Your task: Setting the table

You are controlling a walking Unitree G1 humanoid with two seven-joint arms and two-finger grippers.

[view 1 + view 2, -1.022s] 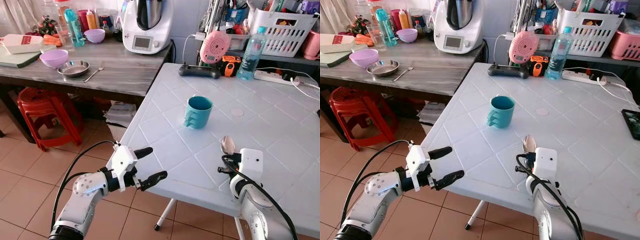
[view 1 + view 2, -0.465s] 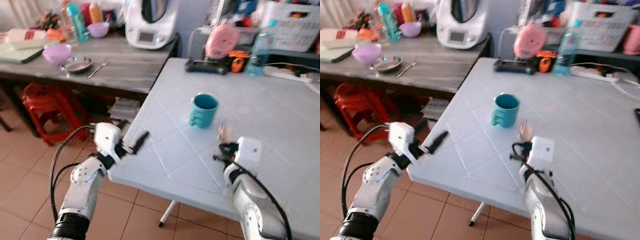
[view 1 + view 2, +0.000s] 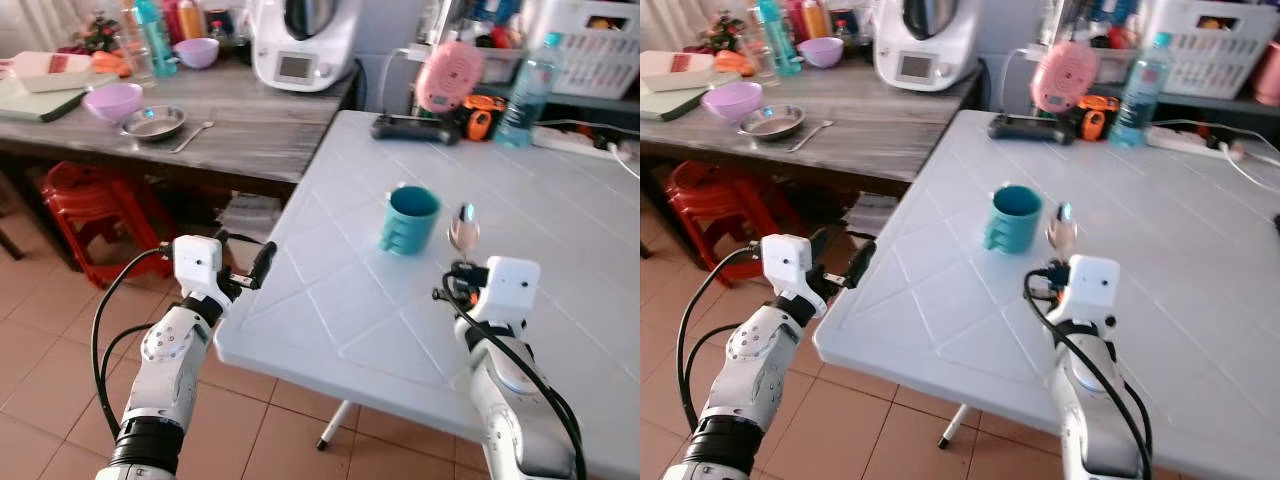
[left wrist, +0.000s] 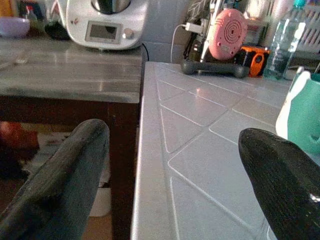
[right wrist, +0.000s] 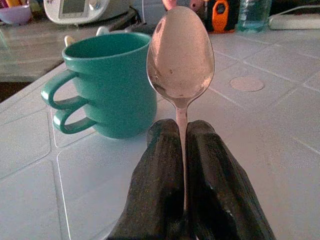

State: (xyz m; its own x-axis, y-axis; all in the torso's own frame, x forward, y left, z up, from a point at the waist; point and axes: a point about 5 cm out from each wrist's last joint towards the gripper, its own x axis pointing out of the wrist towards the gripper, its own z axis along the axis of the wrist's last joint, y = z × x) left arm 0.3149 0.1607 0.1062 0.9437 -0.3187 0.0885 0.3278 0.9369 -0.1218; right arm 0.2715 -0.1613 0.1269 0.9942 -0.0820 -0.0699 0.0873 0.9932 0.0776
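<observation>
Both arms were silver with black looping cables, white box-shaped wrist housings, and each end effector had rough black fingers (image 4: 65, 175).

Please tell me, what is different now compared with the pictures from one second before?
The right gripper, shut on the spoon throughout, has carried it forward, closer to the teal mug, bowl pointing up. The left gripper has moved from over the white table's near left corner to its left edge, fingers open, holding nothing. The camera also shifted. The mug stands in the same place on the table.
</observation>
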